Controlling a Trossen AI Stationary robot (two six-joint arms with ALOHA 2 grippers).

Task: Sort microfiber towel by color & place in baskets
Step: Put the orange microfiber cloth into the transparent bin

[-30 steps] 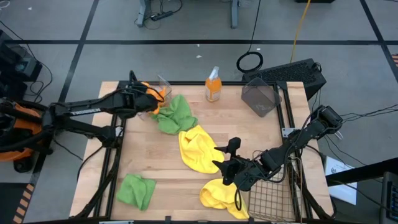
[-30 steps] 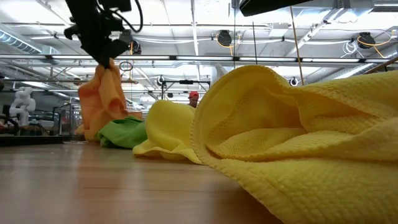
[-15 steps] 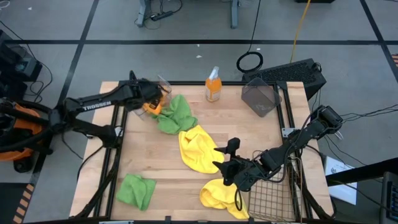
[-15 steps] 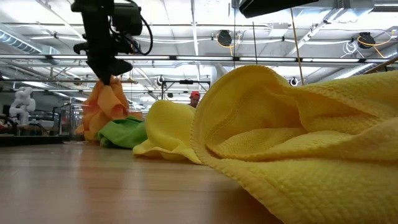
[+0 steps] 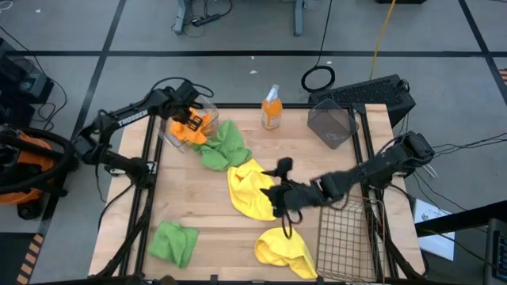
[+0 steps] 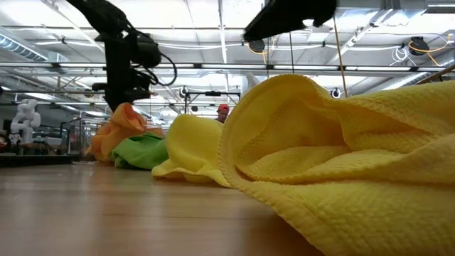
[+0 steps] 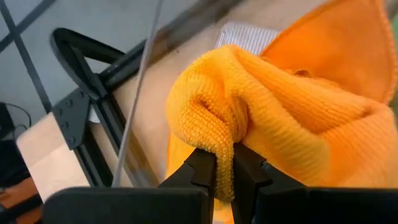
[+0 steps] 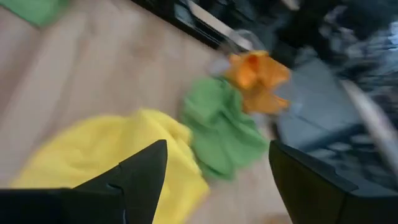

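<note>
Counting two yellow towels (image 5: 252, 190), two green (image 5: 225, 146)

Overhead looks straight down, low camera skims the tabletop; both share the yellow towel (image 5: 251, 190).

A robotics lab or workshop hall. The wooden worktop (image 5: 309, 158) stands on a grey concrete floor (image 5: 238, 32) marked with black tape lines (image 5: 103, 55), with loose cables (image 5: 317, 77) trailing across it. The low view looks into a high open hall with ceiling trusses (image 6: 213, 65) and hanging lamps (image 6: 257, 44) (a white humanoid figure (image 6: 27, 114) stands far off at the left).
</note>
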